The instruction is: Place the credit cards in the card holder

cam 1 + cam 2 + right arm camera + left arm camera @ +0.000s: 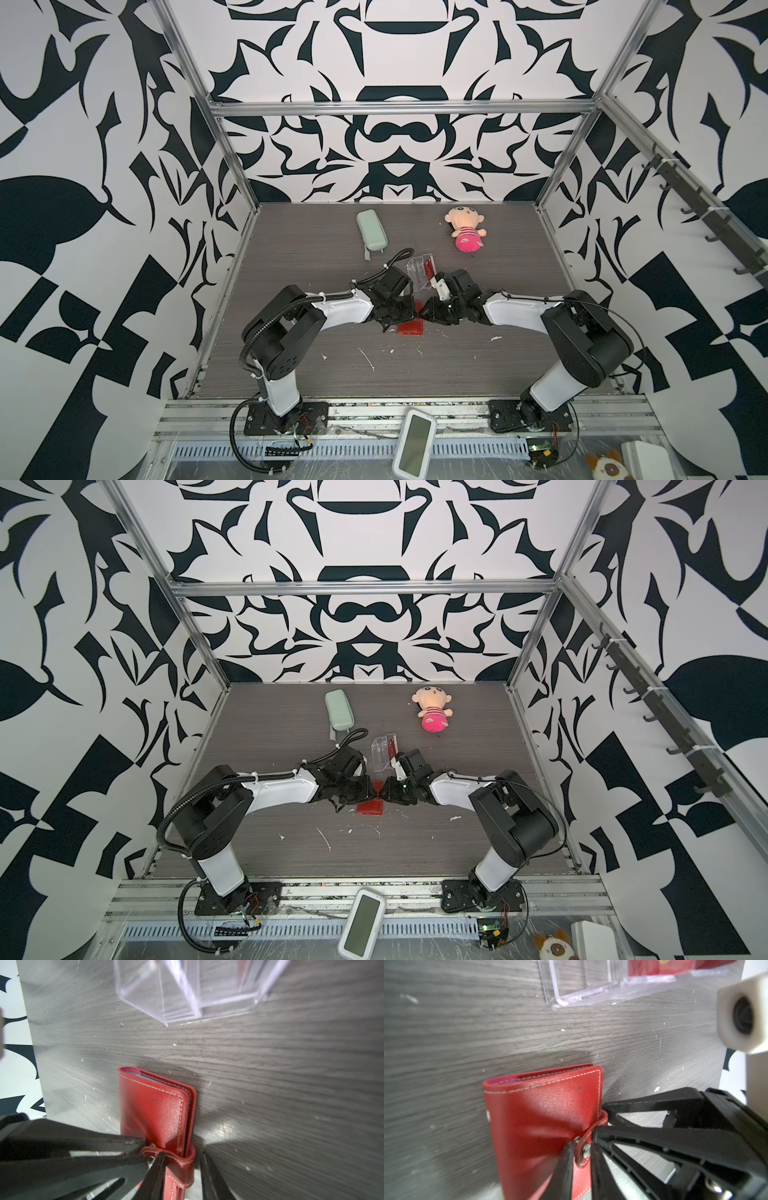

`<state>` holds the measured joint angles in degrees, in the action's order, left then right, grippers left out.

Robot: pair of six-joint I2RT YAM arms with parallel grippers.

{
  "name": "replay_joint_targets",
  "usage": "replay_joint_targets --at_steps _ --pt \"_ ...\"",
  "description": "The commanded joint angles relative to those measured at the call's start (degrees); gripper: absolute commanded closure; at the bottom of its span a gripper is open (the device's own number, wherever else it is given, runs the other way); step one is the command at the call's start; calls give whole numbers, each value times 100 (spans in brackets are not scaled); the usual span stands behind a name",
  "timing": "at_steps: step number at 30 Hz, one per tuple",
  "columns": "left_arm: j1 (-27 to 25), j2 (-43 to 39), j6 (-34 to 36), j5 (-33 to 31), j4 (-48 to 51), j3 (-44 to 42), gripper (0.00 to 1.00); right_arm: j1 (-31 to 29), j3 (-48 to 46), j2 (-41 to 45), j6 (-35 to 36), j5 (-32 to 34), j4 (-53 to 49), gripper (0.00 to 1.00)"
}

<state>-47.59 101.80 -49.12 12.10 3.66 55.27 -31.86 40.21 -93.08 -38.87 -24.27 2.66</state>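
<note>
Grey wood-grain table [498,353] inside a booth with black-and-white patterned walls, seen from above in both top views. Two black-and-white arms reaching inward, tips meeting near the table's middle. Under those tips, red leather-look card holder [411,327] lying flat on the table, folded shut, pale stitching along its edges and a small dark speck on the cover. Matching snap tab [603,1119] with a metal stud wrapped round one long edge. On the tab's free end, left gripper [582,1145] pinched closed, one black finger on each side of the stud. Astride the same edge, right gripper [182,1154] partly closed, one finger on top of the tab, the other just beside the tab's loop; impossible to tell whether clamped or only touching. Just behind the card holder and apart from it, clear acrylic box [419,270] holding something red with a gold mark, too blurred to read. Further back, pale green oblong case [371,230] and plush doll [465,232] in pink with a striped top, well apart from each other. On the front rail, white handheld device [414,442] with a dark screen
</note>
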Motion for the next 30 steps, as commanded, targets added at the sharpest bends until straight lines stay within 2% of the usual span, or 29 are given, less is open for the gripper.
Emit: replay_joint_targets --at_steps 1,5,11,17,30 --pt "23 85 -62 95 -9 50 91 -8 22 -62 -1 19 -37 67" --pt "31 8 -25 65 23 68 100 -18 43 37 4 43 -92 67" --pt "131 -116 349 -103 465 282 100 -16 108 235 120 166 -337 67" --pt "207 -26 554 38 580 480 100 -15 176 216 187 179 -463 66" --pt "224 46 570 -82 756 565 100 -16 275 112 215 70 -468 66"
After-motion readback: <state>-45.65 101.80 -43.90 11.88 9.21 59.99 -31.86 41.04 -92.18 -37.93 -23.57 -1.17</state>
